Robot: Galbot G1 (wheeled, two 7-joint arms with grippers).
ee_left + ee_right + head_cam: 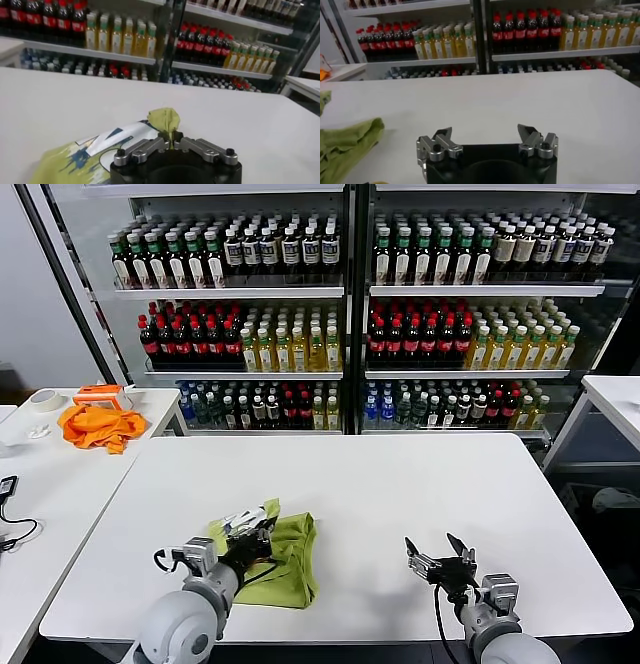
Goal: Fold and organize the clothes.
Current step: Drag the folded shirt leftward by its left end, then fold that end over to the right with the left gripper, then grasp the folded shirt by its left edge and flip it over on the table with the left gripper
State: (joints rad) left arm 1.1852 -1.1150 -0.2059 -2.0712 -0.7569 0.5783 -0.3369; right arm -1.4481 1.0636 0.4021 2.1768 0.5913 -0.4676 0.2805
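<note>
One yellow-green T-shirt (278, 559), bunched and partly folded near the front left of the white table (400, 484). Soft, light, limp; best taken by a hem or corner. Left gripper (250, 534) fingers pinched together on a fabric fold. Right gripper (440, 556) well apart, fingers spread, empty. Orange garment (100, 426) on the side table, beverage shelves (340, 304) behind; nothing obstructing.

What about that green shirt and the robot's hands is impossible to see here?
- T-shirt: the head view shows it bunched, so sleeves and neck are hidden in its folds.
- Its print: cut off by the left wrist view's edge and the left gripper.
- Right wrist view: only the shirt's edge shows beside the open right gripper.
</note>
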